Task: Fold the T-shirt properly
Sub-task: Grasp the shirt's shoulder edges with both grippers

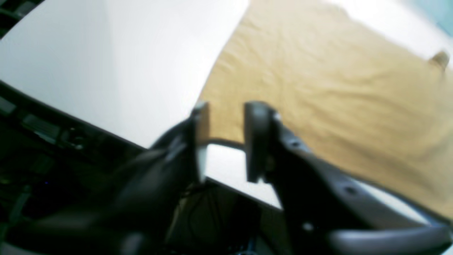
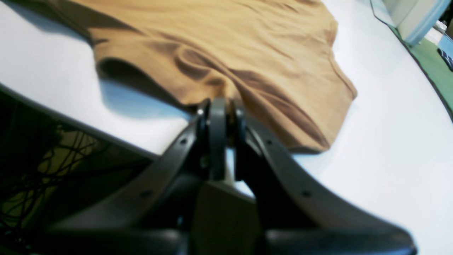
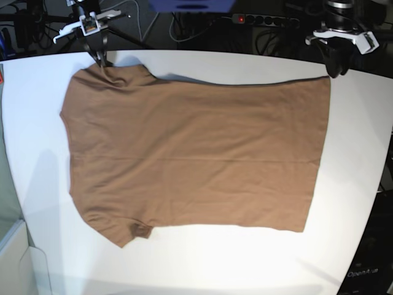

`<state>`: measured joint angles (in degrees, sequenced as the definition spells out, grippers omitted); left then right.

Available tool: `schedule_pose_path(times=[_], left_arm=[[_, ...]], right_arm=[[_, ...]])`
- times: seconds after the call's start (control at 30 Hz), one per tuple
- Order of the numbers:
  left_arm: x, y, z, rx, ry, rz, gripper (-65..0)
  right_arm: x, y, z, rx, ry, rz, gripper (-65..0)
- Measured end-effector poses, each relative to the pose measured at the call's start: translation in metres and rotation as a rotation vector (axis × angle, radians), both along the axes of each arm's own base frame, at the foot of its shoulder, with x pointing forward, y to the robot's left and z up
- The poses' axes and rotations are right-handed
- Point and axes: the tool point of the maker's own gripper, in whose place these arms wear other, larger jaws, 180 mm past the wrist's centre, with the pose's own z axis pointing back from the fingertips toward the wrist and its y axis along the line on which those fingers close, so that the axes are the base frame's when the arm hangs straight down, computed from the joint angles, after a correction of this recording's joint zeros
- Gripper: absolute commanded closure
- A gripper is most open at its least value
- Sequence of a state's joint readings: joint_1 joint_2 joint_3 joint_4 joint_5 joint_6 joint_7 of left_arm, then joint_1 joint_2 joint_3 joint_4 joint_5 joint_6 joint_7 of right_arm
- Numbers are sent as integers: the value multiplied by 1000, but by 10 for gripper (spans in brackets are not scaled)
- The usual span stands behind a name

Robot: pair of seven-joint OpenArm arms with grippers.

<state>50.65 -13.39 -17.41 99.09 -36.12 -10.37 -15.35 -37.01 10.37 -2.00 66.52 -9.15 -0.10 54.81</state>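
Note:
The brown T-shirt lies spread flat on the white table, sleeves toward the left and hem toward the right in the base view. My right gripper is shut on a bunched edge of the T-shirt at its far left sleeve corner, seen from the base at the right gripper. My left gripper stands open just above the far hem corner of the T-shirt, with fabric and bare table showing between its fingers. In the base view the left gripper hangs at the shirt's top right corner.
The table's far edge runs right behind both grippers, with dark cables and a power strip beyond it. A pale box on a green mat lies off the table's side. A white object sits at the lower left.

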Motion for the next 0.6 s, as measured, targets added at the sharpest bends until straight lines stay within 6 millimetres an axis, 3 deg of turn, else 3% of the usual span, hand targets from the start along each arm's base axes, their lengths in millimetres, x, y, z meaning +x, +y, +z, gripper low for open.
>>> schedule_pose_path(times=[0.1, 0.3, 0.43, 0.6], left_arm=[[-1, 15, 3, 22, -9, 36, -247], [-2, 24, -27, 10, 49, 69, -251], [10, 18, -55, -48, 145, 39, -251], [33, -5, -56, -113, 127, -65, -252]], right_arm=[[0, 1, 0, -2, 1, 3, -4], [0, 1, 0, -3, 1, 5, -3], [-1, -1, -4, -11, 25, -2, -3], [-1, -1, -5, -11, 25, -2, -3]])
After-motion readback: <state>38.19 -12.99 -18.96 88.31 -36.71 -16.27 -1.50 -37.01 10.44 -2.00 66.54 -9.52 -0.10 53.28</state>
